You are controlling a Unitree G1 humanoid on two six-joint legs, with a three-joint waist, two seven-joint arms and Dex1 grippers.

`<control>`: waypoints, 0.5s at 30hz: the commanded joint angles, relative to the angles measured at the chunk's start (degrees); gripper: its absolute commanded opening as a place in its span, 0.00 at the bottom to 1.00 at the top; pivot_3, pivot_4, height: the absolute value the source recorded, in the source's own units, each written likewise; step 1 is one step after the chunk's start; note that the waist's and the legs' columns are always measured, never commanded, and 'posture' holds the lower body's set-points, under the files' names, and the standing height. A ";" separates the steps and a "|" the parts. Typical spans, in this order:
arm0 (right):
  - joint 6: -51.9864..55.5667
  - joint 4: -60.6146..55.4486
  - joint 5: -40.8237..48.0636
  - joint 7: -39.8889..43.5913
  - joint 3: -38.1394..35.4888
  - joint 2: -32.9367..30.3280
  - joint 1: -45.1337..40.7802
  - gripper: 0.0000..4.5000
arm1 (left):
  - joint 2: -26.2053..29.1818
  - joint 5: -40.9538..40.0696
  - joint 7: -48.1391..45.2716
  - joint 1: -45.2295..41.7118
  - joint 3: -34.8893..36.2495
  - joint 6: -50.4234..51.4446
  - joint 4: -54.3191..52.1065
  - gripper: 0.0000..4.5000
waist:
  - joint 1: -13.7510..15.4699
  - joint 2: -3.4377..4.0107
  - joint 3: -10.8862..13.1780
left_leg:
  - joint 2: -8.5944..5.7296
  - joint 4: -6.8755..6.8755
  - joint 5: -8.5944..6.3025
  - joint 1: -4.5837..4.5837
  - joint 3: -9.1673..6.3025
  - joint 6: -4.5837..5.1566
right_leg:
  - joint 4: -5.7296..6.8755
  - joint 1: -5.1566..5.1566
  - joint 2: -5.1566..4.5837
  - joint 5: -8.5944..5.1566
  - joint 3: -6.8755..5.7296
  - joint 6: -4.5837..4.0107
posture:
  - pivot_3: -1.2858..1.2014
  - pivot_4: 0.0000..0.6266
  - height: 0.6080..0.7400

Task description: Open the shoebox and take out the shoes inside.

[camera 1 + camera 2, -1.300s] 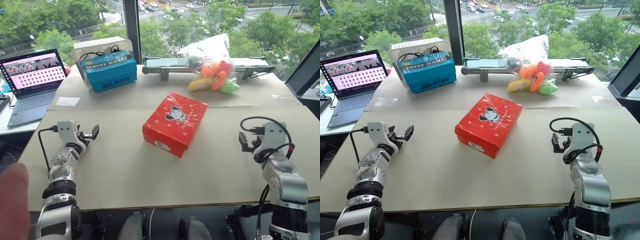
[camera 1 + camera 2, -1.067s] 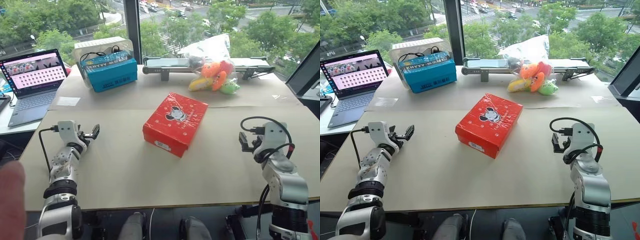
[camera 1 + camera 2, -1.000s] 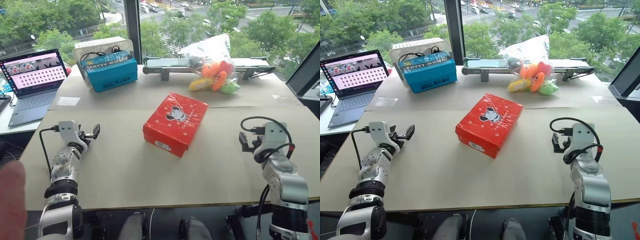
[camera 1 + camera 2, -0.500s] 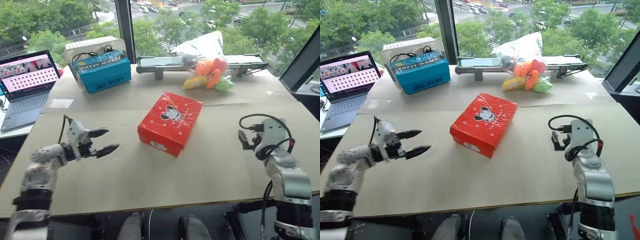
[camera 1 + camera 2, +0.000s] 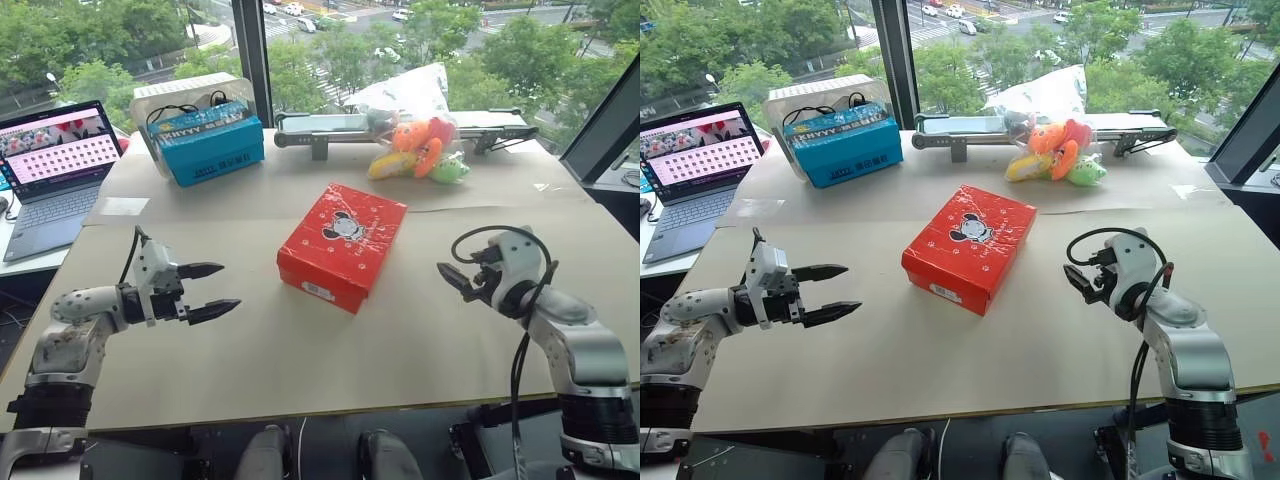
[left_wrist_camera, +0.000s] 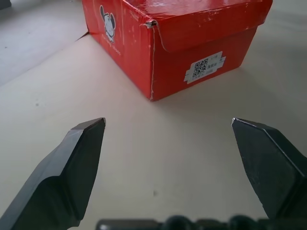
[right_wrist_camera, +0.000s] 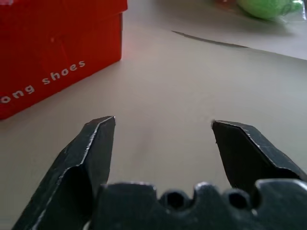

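Observation:
The red shoebox point(image 5: 342, 243) lies closed in the middle of the table, its mouse-picture lid on top and its white end label point(image 6: 205, 67) facing me. The shoes are hidden inside it. My left gripper point(image 5: 230, 285) hovers over the table to the box's left, open wide, its fingers point(image 6: 79, 158) pointing at the labelled corner with a stretch of bare table between. My right gripper point(image 5: 447, 280) is to the box's right, open and empty, turned toward the box's lettered side point(image 7: 53, 62) and apart from it.
At the back stand a blue box point(image 5: 215, 150) in front of a clear bin, a long black device point(image 5: 330, 125) and a bag of plush toys point(image 5: 415, 150). An open laptop point(image 5: 55, 165) is at the far left. Bare table point(image 5: 330, 350) surrounds the shoebox.
My left gripper has swung round to point right at the box. My right gripper has turned left toward the box. The head view has shifted a little.

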 commanded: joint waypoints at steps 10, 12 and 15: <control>-7.33 10.22 -4.31 13.18 16.27 -0.21 -9.66 0.01 | 0.47 -1.94 -0.03 1.20 0.52 2.52 -3.88 1.00 | -0.02 -0.04 0.02 | 0.10 0.05 -0.01 0.01 0.02 -0.02 | -0.01 -0.05 0.29 0.00 0.27 -0.04 | 0.52 0.24 0.97; -8.88 13.40 -5.10 13.94 17.23 0.56 -11.64 0.01 | 0.35 -1.98 -0.06 1.12 0.31 2.65 -3.98 1.00 | 0.09 -0.05 0.03 | 0.12 0.06 -0.01 0.00 0.03 -0.03 | -0.02 -0.08 0.44 0.00 0.40 -0.04 | 0.52 0.24 0.97; -10.33 16.09 -5.60 15.26 18.09 1.45 -14.37 0.01 | 0.57 -2.26 -0.61 1.33 0.19 3.04 -4.28 1.00 | 0.36 -0.04 0.03 | 0.11 0.06 -0.01 -0.04 0.05 -0.03 | -0.02 -0.07 0.58 0.01 0.60 -0.06 | 0.52 0.24 0.97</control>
